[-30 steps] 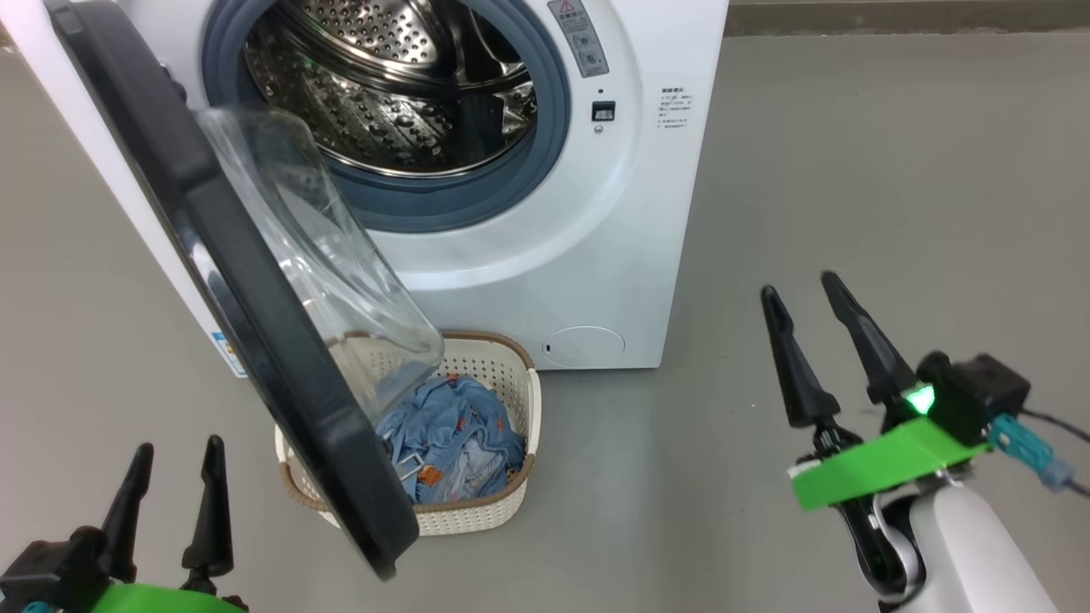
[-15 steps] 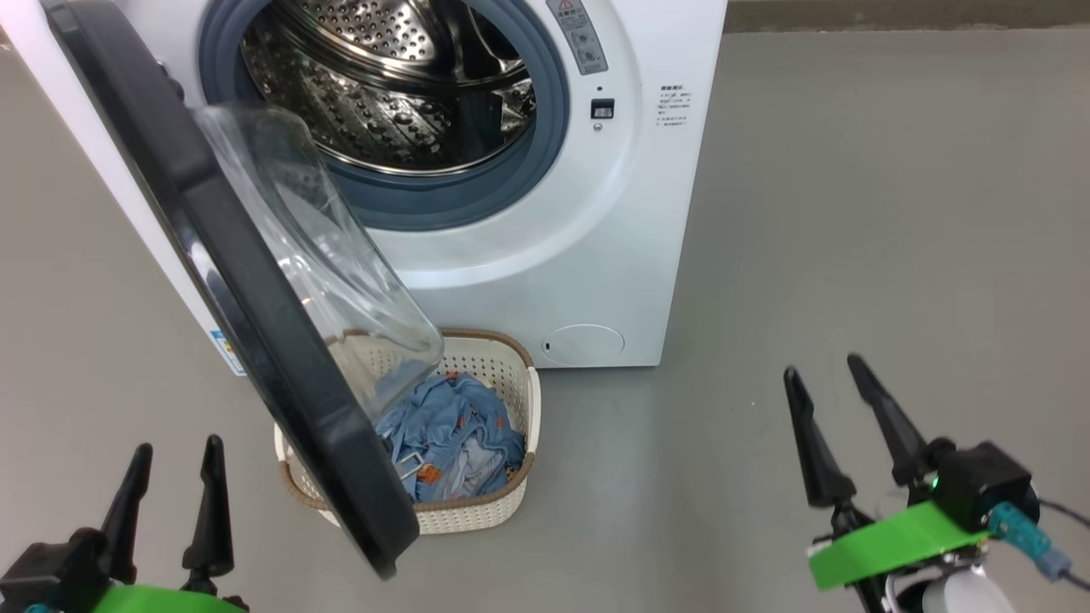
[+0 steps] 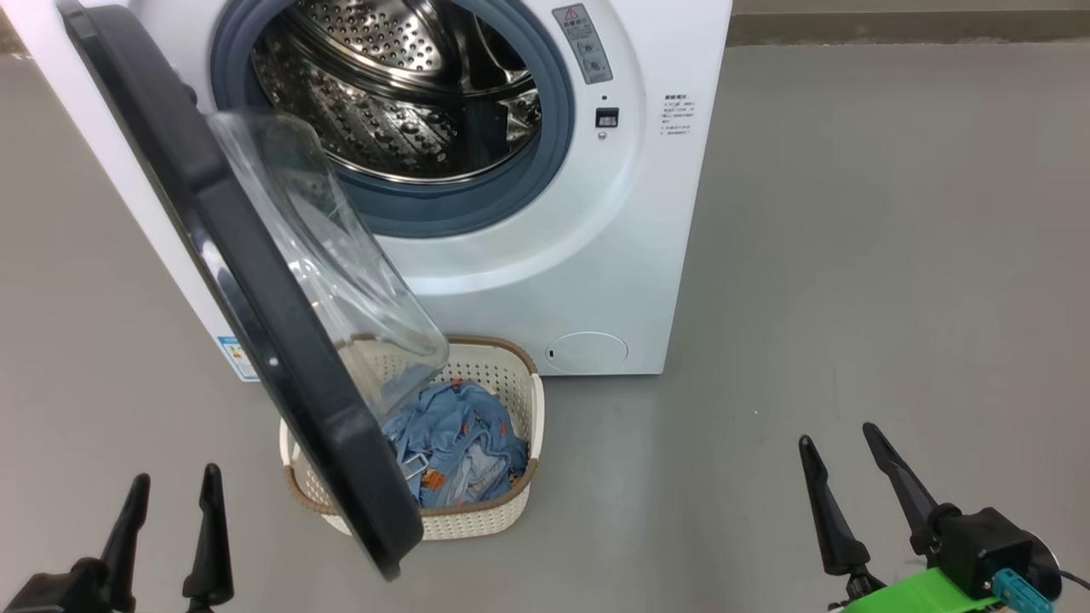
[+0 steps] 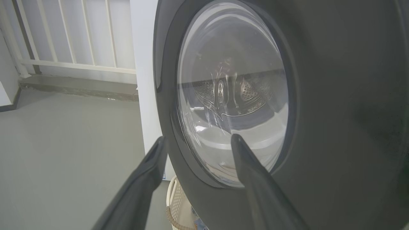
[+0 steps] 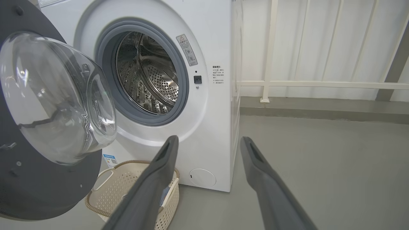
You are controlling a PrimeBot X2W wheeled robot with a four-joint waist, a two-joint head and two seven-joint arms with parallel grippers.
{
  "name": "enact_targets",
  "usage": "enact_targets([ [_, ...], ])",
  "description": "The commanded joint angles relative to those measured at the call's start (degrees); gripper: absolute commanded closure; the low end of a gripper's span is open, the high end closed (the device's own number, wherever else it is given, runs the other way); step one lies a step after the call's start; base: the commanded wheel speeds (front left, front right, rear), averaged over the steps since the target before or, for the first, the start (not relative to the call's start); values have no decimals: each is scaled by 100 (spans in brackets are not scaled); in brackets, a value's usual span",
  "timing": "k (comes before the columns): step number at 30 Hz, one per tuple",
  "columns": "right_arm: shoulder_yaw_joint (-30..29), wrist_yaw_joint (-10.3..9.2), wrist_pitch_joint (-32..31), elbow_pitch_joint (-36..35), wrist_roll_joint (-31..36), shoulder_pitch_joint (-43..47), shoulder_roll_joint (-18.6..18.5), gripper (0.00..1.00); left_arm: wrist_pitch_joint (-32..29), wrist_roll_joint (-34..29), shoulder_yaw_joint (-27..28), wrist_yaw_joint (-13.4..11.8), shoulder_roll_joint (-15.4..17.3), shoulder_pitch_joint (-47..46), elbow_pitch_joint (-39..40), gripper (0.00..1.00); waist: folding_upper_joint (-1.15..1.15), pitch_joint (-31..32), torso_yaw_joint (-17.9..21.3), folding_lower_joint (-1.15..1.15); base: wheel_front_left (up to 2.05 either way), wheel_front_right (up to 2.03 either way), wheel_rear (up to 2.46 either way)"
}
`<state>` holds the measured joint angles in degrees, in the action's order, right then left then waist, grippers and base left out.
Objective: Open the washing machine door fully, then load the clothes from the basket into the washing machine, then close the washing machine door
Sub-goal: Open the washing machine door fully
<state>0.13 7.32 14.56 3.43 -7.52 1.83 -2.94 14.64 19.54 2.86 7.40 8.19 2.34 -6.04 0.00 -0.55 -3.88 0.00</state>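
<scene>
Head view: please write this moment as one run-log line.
door open | clothes in basket | left gripper open, empty | right gripper open, empty

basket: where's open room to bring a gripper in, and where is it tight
Open: the bare floor right of the basket, between the washing machine front and the right gripper; also the floor left of the washing machine door. Crowded: the basket's left half, where the door overhangs the clothes; approach from its right side looks easier.
</scene>
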Motion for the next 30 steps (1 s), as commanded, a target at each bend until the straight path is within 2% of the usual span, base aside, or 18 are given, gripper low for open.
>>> enact_targets([
  [1,86,17,43,-163,63,-34,-3,0,36,-25,227,9,87,-107,171,0,0,11,-3,0,0,0,0],
  [16,-38,17,43,185,144,81,5,0,36,-282,134,9,127,5,105,0,0,96,-10,0,0,0,0],
  [30,-70,17,44,233,36,57,6,0,36,-222,31,9,176,-12,102,0,0,45,-13,0,0,0,0],
])
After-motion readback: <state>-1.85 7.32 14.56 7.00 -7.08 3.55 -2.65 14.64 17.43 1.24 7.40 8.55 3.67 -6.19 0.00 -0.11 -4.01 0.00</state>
